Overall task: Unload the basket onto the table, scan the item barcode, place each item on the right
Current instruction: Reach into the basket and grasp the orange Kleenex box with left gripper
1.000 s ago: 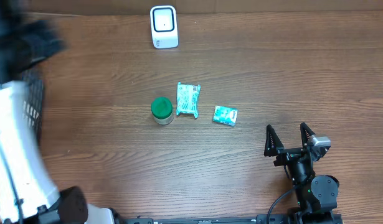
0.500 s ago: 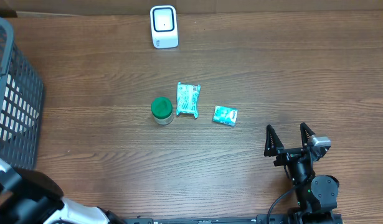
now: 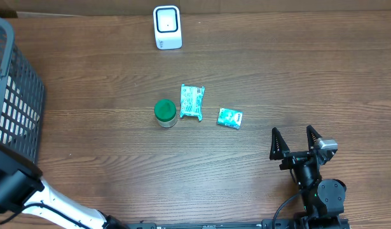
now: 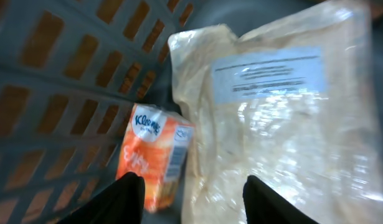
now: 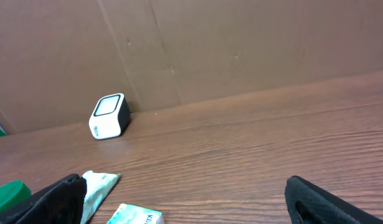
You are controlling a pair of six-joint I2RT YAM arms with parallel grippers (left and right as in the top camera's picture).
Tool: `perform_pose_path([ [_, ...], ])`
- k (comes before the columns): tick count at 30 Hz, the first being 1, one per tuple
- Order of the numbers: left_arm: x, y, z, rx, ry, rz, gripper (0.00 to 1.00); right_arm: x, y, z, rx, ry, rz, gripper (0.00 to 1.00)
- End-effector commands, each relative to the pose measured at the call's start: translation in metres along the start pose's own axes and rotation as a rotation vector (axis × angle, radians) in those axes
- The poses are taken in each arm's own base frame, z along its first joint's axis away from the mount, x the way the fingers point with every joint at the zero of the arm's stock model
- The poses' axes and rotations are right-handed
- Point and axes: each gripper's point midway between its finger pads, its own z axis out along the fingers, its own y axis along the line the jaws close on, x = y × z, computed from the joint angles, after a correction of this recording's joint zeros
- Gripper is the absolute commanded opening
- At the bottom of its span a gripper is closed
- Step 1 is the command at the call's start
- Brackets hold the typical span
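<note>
Left hand (image 4: 191,182) hangs inside the basket (image 4: 60,81), fingers spread and gripping nothing, poised over the orange tissue pack (image 4: 151,155) that lies against a clear labelled bag (image 4: 284,124). I take that pack for the item to scan, since my fingers straddle it. My right hand (image 3: 295,141) sits spread wide and empty near the front of the tabletop (image 3: 278,70), out of the way. The scanner (image 3: 167,27) stands at the far edge, window toward me, so the pack must come out and travel there.
</note>
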Motion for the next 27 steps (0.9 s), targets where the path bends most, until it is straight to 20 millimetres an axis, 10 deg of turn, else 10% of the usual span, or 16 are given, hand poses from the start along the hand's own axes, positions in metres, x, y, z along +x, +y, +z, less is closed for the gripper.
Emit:
perform_pose_path([
  [1, 0.011, 0.011, 0.02, -0.061, 0.043, 0.067, 0.54, 0.002, 0.001, 0.0, -0.009, -0.002, 0.001, 1.0],
  [19, 0.035, 0.025, 0.068, -0.156, 0.137, 0.16, 0.49, 0.002, 0.001, 0.0, -0.009, -0.002, 0.001, 1.0],
  [27, 0.049, 0.017, 0.083, -0.132, 0.175, 0.134, 0.13, 0.002, 0.001, 0.0, -0.009, -0.002, 0.001, 1.0],
])
